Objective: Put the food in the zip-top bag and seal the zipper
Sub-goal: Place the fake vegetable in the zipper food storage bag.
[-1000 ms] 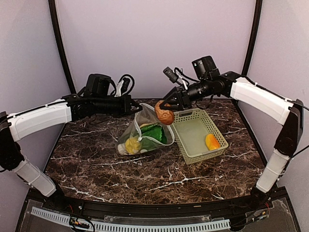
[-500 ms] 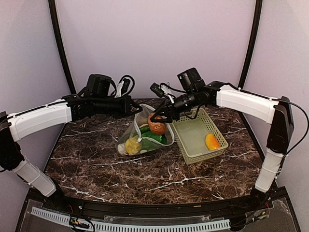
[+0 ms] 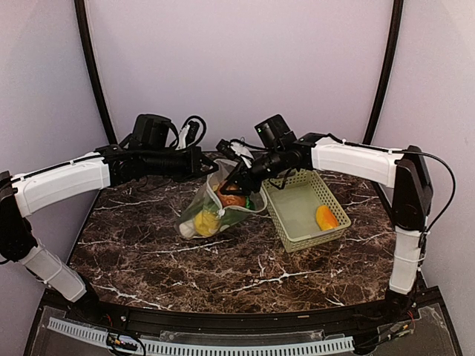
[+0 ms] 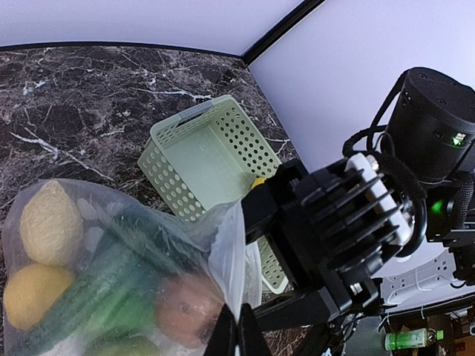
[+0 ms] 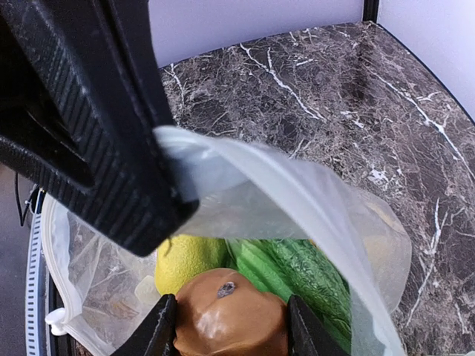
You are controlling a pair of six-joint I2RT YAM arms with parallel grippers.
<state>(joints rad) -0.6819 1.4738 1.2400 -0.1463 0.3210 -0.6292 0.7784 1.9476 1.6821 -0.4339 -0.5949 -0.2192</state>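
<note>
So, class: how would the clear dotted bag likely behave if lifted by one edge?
Probably floppy: the zip-top bag drapes and creases where the left gripper pinches its edge. Likely bottom-heavy, since the food bunches at its low end.

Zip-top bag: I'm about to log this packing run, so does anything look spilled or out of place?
Nothing spilled. One orange piece lies alone in the green basket, outside the bag; the right gripper holds a brown piece at the bag's mouth.
</note>
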